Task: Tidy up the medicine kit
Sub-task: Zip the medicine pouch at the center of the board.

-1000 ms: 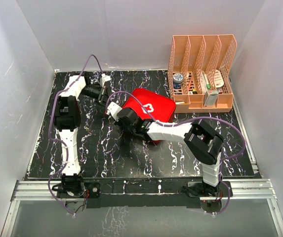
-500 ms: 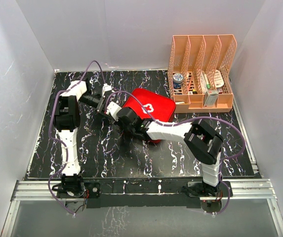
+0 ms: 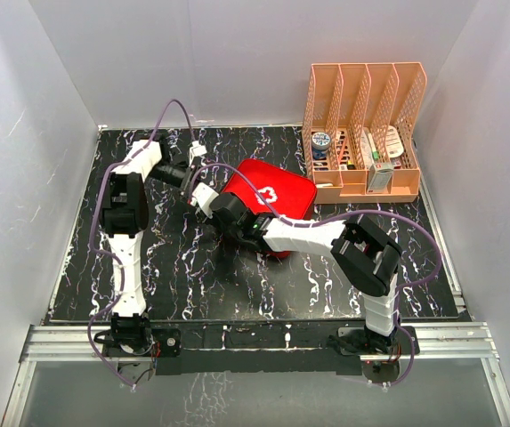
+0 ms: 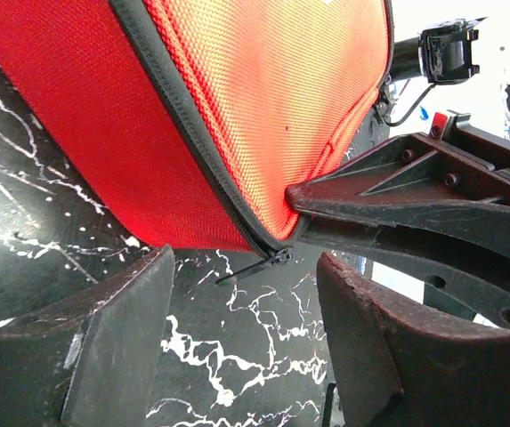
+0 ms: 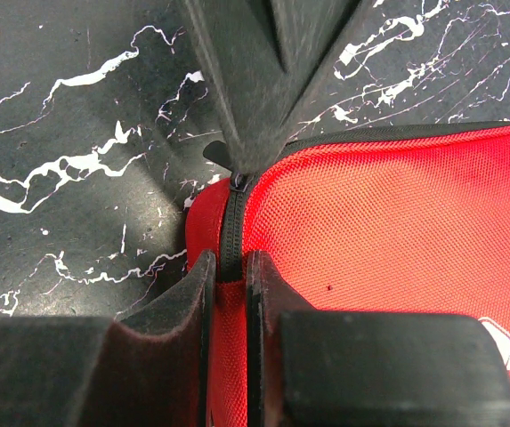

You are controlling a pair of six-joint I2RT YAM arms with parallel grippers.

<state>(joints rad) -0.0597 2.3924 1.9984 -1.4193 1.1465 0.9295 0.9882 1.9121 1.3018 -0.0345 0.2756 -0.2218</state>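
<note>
Bench [image 3: 192,276] of black stone pattern with white veins sits inside plain white walls [image 3: 237,53], and a metal rail [image 3: 263,336] runs along its near edge. The medicine kit [image 3: 292,191], red with its white cross up, lies on the bench right of centre, just beside an orange-pink file rack [image 3: 366,107] at the back right. From above, both wrists crowd the kit's left corner and hide what the fingers are doing. The left wrist view shows the corner raised off the bench, with a small zip pull [image 4: 259,265] sticking out below the seam. It sits in the gap between the left fingers [image 4: 121,329], which stand wide apart and touch nothing. The right wrist view shows the right fingers [image 5: 183,311] narrowed to a slit, pinching the black zip band at that corner, with a finger of the other arm in front of the seam just ahead. The left arm [image 3: 121,240] rises along the left side and bends right at the back. The right arm [image 3: 303,236] folds at its elbow and stretches left across the kit's front.
</note>
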